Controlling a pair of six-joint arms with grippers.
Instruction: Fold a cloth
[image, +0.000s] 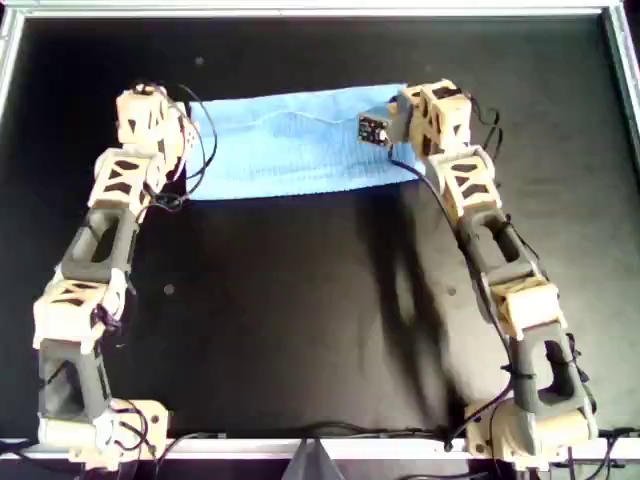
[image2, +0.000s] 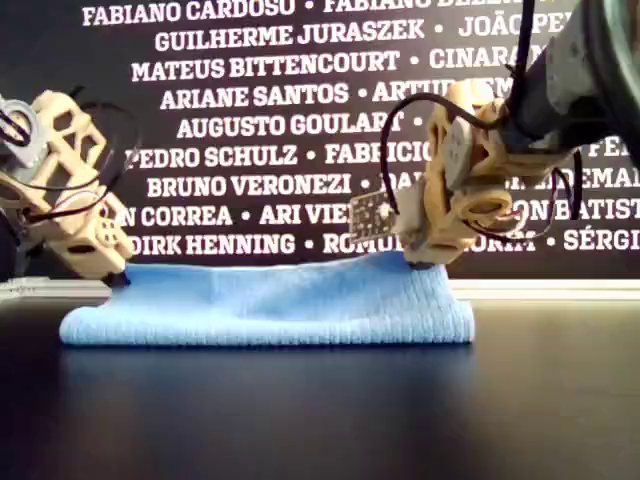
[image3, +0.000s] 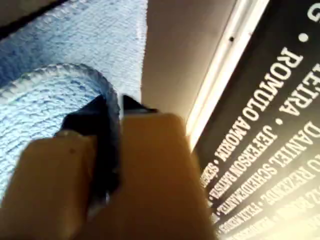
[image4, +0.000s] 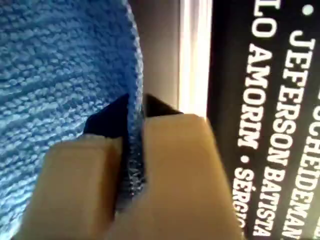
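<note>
The light sky-blue cloth (image: 290, 145) lies on the black table as a doubled strip along the back, also seen in the exterior view (image2: 270, 305). My first gripper (image3: 120, 102) is shut on a cloth (image3: 60, 45) edge. It sits at the strip's end on the overhead view's left (image: 172, 130) and the exterior view's left (image2: 120, 276). My second gripper (image4: 136, 102) is shut on the cloth (image4: 55, 65) edge at the other end, on the overhead view's right (image: 408, 122) and the exterior view's right (image2: 425, 262). Both grippers are low, at the cloth's far corners.
The black table (image: 300, 320) stretches in front of the cloth. A metal frame rail (image: 300, 12) borders it. A dark wall with white names (image2: 250, 100) stands just behind the cloth. Both arms run from the near edge up each side.
</note>
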